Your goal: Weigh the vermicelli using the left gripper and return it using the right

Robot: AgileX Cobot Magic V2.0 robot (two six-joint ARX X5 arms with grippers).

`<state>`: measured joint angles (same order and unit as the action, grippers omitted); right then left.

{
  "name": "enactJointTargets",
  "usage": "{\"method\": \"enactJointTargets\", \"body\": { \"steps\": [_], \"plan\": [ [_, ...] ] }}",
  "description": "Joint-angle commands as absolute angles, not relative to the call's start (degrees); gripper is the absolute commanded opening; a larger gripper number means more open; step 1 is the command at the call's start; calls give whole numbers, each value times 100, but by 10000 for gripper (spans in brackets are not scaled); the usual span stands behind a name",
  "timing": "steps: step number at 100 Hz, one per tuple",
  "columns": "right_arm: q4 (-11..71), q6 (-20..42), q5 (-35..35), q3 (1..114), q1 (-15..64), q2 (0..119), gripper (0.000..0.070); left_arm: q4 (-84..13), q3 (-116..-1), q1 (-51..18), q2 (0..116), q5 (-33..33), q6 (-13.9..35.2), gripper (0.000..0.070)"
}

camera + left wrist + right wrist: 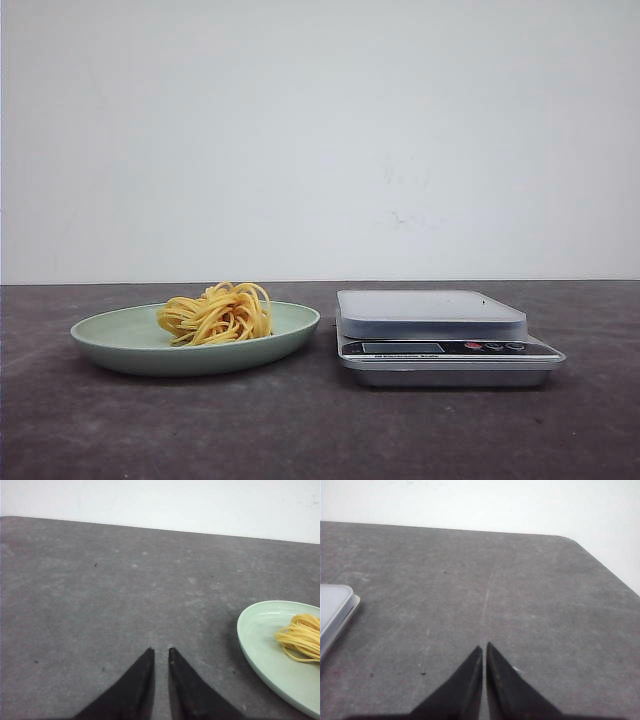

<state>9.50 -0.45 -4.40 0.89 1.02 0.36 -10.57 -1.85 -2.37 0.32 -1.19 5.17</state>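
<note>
The vermicelli (217,314), a nest of thin yellow strands, lies in a pale green plate (110,335) on the left of the dark table. The silver kitchen scale (432,312) stands to its right with nothing on its platform. Neither gripper shows in the front view. In the left wrist view my left gripper (160,651) hangs over bare table, jaws nearly together with a narrow gap and nothing between them; the plate (260,645) and vermicelli (301,636) lie off to one side. In the right wrist view my right gripper (484,646) is shut and empty over bare table, with the scale's corner (335,607) at the view's edge.
The dark grey table (320,430) ends at a white wall behind. Its rounded far corner and side edge (600,562) show in the right wrist view.
</note>
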Motion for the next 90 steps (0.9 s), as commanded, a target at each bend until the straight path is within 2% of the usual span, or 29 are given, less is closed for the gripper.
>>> {"method": "enactJointTargets", "body": {
  "steps": [1, 44, 69, 76, 90],
  "plan": [
    [904, -43, -447, 71, 97, 23, 5, -1090, -80, -226, 25, -104, 523, 11],
    [893, -32, -436, 71, 99, 23, 5, -1090, -80, -226, 25, -104, 523, 11],
    [725, 727, -121, 75, 99, 23, 5, -1061, -80, -226, 25, -97, 596, 11],
    [628, 1094, 43, 75, 99, 23, 4, -1039, -80, -226, 25, -73, 950, 10],
    [646, 2062, 423, 447, 99, 25, 3, -508, -287, -231, 36, 395, 2359, 12]
  ]
}}
